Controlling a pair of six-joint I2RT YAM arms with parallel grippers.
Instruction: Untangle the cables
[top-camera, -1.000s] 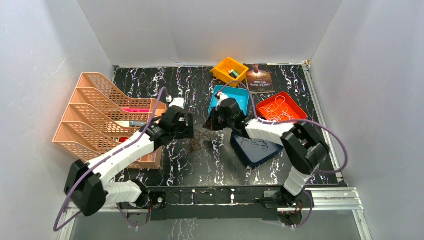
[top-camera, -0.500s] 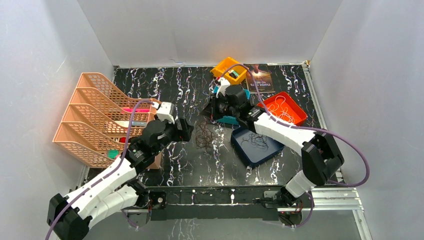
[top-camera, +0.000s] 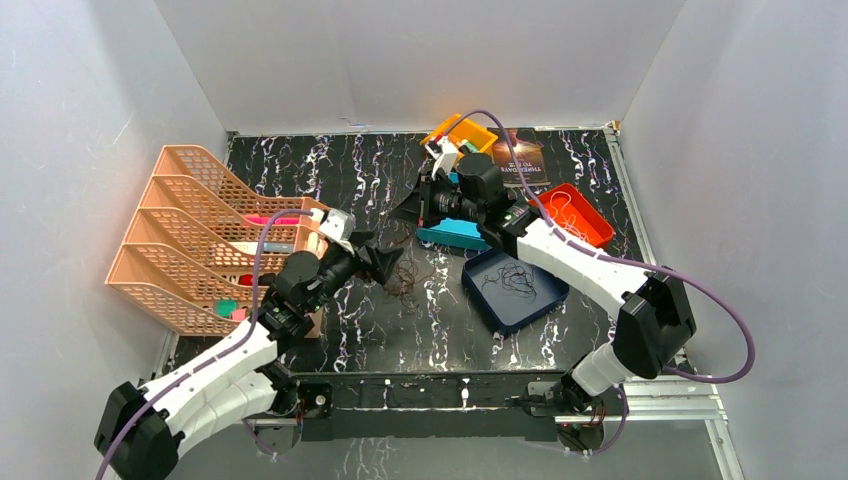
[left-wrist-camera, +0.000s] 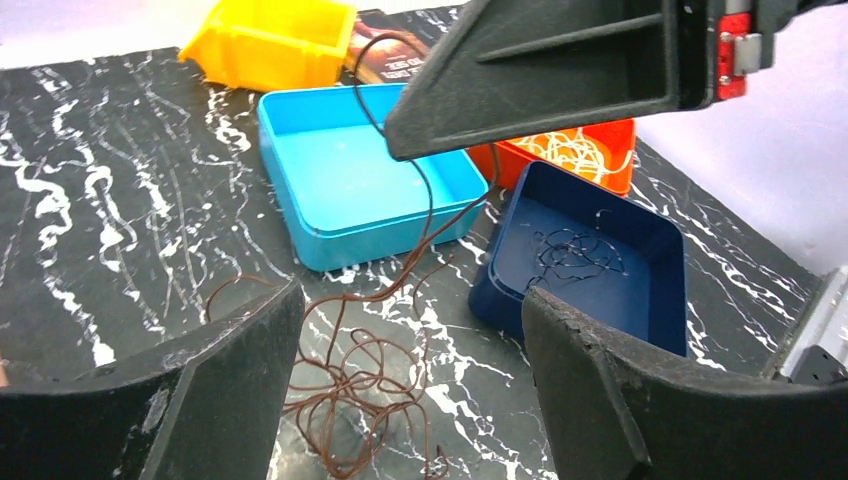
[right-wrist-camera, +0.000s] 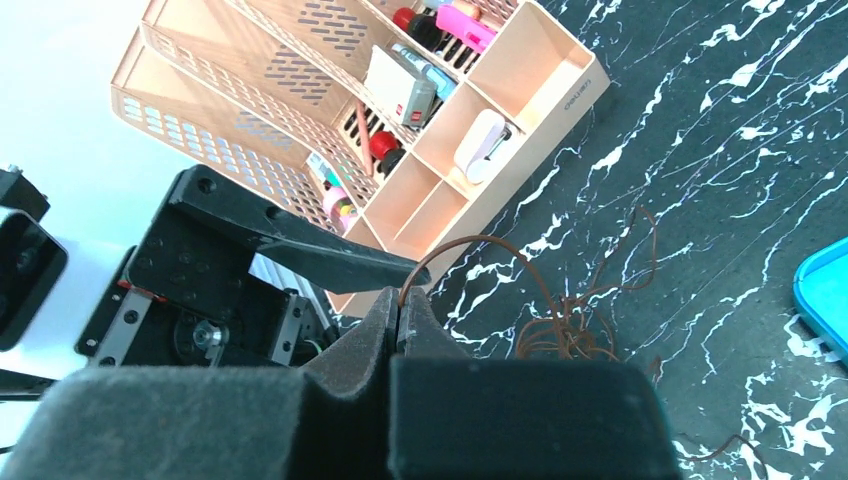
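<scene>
Right end effector (right-wrist-camera: 400, 298) pinches a hair-thin, wiry brown cable (right-wrist-camera: 560, 338); left end effector (left-wrist-camera: 410, 305) gapes wide, empty.

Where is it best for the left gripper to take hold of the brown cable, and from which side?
Probably the raised strand of the brown cable just below the right gripper's fingers, from the left side: it hangs just ahead of the open left gripper, while the right gripper pinches it higher up.
</scene>
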